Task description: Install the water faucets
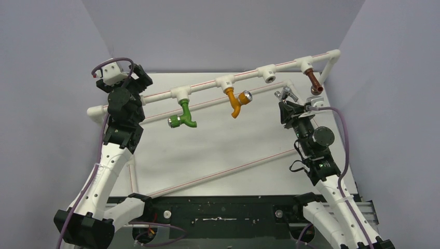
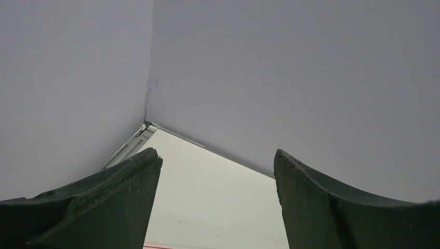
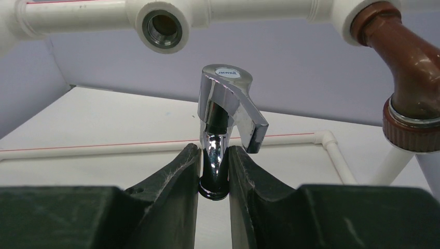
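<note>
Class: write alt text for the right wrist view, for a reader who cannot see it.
The jaws of the right gripper clamp a chrome faucet upright, below an empty socket in the white pipe. A brown faucet is already fitted on the pipe at the right.

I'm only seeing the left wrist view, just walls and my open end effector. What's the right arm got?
Observer: The right end effector is shut on the chrome faucet.
Operator: Where can it go?
Observer: One tee socket on the white pipe is empty. In the right wrist view it sits just above and left of the faucet.
Operator: And the other faucets?
Observer: The green faucet, orange faucet and brown faucet already hang from that same pipe.
</note>
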Robot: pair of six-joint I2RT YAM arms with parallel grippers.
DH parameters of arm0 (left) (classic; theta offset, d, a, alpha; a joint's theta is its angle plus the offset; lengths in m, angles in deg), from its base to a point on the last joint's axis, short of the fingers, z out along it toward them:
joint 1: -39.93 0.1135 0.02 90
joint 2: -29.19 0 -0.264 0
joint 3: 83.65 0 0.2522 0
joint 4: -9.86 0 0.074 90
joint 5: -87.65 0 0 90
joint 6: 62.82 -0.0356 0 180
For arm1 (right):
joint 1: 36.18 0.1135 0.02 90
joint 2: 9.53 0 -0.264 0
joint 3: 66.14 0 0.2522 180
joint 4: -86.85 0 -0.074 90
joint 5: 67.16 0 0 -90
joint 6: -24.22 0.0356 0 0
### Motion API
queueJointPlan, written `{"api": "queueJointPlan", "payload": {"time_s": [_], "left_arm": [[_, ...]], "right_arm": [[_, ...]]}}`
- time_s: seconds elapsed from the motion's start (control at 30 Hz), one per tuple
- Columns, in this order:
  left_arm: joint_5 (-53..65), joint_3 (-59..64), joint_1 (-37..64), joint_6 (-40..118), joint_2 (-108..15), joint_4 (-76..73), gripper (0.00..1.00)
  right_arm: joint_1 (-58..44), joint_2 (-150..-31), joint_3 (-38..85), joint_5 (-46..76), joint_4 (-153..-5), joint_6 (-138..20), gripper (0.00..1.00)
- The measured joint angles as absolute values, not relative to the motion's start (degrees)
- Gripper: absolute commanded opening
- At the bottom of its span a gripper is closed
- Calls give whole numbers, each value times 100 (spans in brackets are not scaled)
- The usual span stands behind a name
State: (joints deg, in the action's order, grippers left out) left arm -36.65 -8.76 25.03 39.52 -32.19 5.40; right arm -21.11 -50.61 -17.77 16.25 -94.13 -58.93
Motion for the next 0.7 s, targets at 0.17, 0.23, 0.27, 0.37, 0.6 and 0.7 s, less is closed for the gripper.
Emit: {"api": "queueJointPlan", "payload": {"time_s": [0.17,0.23,0.27,0.37,0.6,0.7], "left_arm": [[-3668,-876,2501,3945,-3217,540,77],[-3668,-876,2501,3943,-3217,540,77],[-3668,-876,2501,3943,-3217,540,77],[-3668,-876,2501,3943,-3217,540,78],[-3665,-881,2503,3943,-3215,540,78],[-3665,-881,2503,3943,-3215,540,78]], "right_arm": [[-2203,-5061,-1775,1239,-9568,-5705,0],[-2203,-5061,-1766,1107,-9585,-5635,0],[-2203,-5061,-1766,1059,-9601,-5600,0],[-2201,-5052,-1766,968,-9638,-5554,0],[-2201,-4923,-1766,939,-9854,-5659,0],[-2201,-4914,-1766,874,-10069,-5803,0]]}}
